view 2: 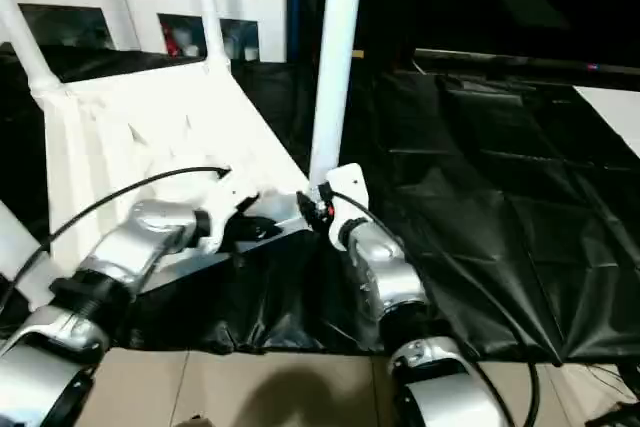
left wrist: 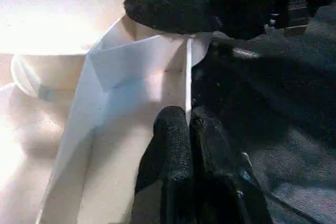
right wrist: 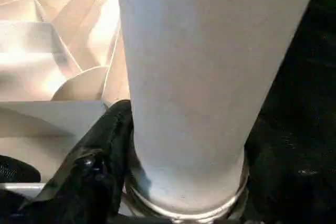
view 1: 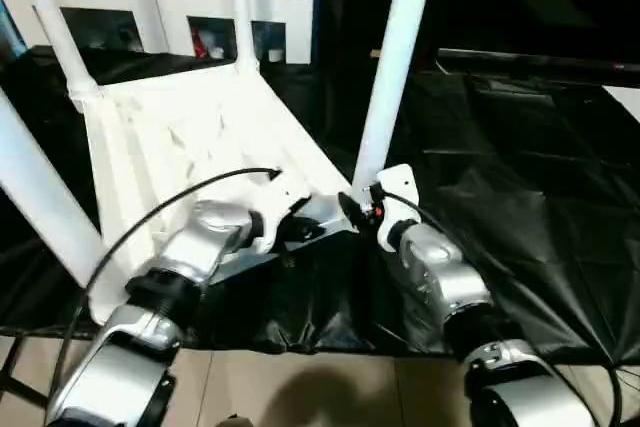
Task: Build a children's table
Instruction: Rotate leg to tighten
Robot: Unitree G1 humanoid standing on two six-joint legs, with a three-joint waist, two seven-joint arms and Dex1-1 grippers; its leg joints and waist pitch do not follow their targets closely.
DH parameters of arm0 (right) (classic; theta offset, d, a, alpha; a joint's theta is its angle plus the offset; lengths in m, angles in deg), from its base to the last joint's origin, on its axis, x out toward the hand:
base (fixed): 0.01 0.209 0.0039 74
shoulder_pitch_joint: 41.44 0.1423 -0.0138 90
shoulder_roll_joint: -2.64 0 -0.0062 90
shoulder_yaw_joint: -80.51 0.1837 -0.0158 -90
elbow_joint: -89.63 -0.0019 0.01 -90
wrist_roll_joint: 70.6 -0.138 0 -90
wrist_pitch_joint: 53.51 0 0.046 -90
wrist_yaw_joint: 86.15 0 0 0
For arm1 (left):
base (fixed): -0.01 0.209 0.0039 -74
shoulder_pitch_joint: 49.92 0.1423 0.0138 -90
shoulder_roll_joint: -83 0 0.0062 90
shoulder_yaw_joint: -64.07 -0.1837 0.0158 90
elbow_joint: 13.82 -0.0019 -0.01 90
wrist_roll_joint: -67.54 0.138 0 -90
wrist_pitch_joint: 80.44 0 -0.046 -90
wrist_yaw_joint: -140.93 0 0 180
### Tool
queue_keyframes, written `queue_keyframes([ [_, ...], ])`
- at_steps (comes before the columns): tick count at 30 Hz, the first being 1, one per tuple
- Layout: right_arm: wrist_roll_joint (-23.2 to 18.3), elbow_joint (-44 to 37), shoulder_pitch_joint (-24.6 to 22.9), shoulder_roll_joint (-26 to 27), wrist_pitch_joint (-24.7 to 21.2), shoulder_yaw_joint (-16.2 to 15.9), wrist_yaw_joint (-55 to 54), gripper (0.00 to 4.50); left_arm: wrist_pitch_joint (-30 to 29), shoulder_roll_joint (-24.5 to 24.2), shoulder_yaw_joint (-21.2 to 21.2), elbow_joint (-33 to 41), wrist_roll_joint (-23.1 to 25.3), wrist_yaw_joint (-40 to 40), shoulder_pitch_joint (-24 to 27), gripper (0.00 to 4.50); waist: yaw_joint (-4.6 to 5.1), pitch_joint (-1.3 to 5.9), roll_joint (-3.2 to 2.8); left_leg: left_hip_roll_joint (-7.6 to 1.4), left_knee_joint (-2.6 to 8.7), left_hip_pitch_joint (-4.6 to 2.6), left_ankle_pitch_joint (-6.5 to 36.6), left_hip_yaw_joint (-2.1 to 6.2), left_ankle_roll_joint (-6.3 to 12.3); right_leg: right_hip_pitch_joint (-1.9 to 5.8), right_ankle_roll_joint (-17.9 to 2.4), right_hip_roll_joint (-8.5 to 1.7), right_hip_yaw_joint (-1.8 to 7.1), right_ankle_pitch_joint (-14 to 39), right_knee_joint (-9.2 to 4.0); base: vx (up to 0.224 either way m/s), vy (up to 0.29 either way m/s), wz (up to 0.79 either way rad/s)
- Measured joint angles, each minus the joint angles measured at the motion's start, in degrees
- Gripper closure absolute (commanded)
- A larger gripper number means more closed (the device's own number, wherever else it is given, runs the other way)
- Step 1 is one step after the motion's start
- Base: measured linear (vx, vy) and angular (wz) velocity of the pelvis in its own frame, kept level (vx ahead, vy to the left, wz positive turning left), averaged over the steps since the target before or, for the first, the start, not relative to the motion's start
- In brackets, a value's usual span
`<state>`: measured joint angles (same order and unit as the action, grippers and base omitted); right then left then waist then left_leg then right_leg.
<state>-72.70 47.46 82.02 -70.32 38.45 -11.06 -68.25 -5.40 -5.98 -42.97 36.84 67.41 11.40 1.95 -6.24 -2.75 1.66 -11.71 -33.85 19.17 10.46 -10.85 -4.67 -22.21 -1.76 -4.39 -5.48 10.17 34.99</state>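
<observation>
The children's table lies upside down on a black cloth, its white ribbed underside facing up. Three white legs stand in corner sockets. The fourth leg stands upright in the near right socket. My right gripper is shut around this leg's base, with one black finger pressed against the tube; the other finger is hidden behind it. My left gripper is shut on the tabletop's thin rim just left of that corner.
A white cabinet with glass doors stands behind the table. Crumpled black cloth covers the surface to the right. The cloth ends close to me, with light floor below. A black cable arcs over my left forearm.
</observation>
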Motion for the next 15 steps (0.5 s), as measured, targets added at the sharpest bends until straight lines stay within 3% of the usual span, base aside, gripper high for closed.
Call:
queue_keyframes([
  [4,-0.96,0.25,-0.01,-0.31,1.47,1.04,4.34,0.76,3.8,-1.12,0.32,-0.51,0.2,2.47,0.4,4.5,0.06,-0.02,-0.02,0.0,0.22,0.21,0.0,0.02,0.0,-0.22,0.07,0.01,-0.03,0.04,0.0,0.0,0.0,0.0],
  [7,-2.55,0.06,0.0,-2.66,2.65,0.41,13.31,0.47,5.68,-3.01,0.86,1.09,-0.33,6.11,1.72,4.5,0.13,0.04,-0.1,-0.03,0.24,0.84,-0.01,0.0,0.0,-0.81,-0.11,0.04,-0.03,-0.03,0.18,0.0,0.0,0.0],
  [9,-2.61,-0.33,0.0,-4.62,3.2,-1.45,18.85,0.26,7.41,-4.63,0.89,2.04,-0.79,8.9,2.54,4.5,-0.03,0.04,-0.12,-0.05,0.33,0.88,-0.01,-0.02,0.01,-0.89,-0.19,0.05,-0.05,0.08,0.24,0.0,0.0,0.0],
  [15,-3.34,-5.7,-1.0,-10.41,3.27,-7.24,38.12,0.26,8.59,-8.78,1.11,4.43,-3.02,17.9,4.92,4.5,-0.39,0.03,-0.12,-0.07,0.24,0.9,0.11,-0.16,0.19,-0.88,-0.22,0.02,-0.04,0.15,0.16,0.0,0.0,0.0],
])
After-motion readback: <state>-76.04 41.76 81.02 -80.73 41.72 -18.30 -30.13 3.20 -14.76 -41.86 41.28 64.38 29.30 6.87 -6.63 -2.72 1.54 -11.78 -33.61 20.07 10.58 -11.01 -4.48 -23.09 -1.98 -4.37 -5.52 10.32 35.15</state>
